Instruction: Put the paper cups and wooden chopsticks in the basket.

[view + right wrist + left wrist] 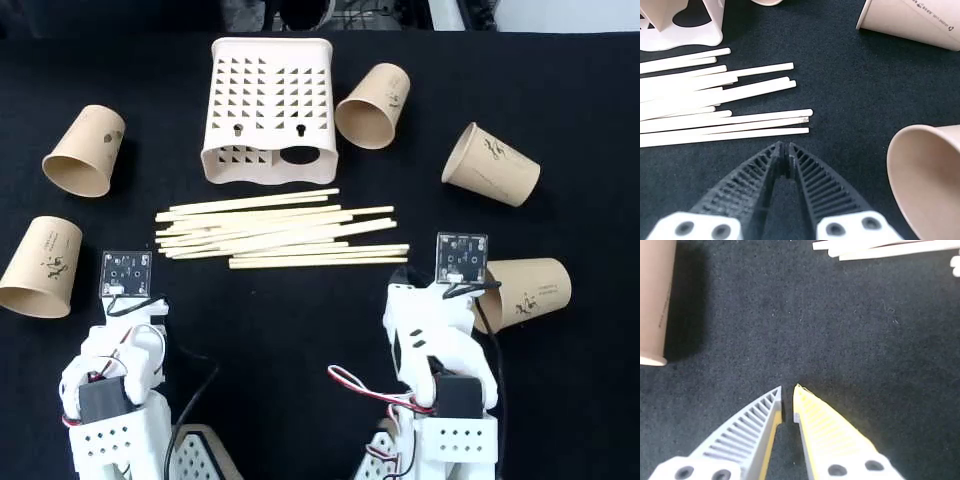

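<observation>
A loose bundle of pale wooden chopsticks [280, 235] lies on a black table [560, 100]; every place here is given relative to that bundle. Its long axis runs side to side, crosswise to the direction in which both arms point.

The right gripper [785, 147], black and ribbed, is seen with its fingers pressed together on nothing. It is held just short of the bundle's near edge, towards the right-hand ends, and the nearest stick lies square across its tips. The left gripper [788, 390], with one grey finger and one yellow, is all but closed and empty. It is set back from the bundle's left-hand ends, with dark table between. The right arm is judged the nearer to the sticks.

A white perforated plastic basket [270, 110] is found just beyond the bundle, on the side away from the arms, apparently tipped on its side.

Five brown paper cups [85, 150] lie on their sides around the bundle. Two are off its left end and two off its right. The nearer right-hand one [925, 175] is just beside the right gripper. The fifth [373, 105] lies beyond the bundle, next to the basket.

Once the wrist is turned about a quarter turn and the fingers are spread, the crosswise lie is judged to allow a grip straight across the sticks.
</observation>
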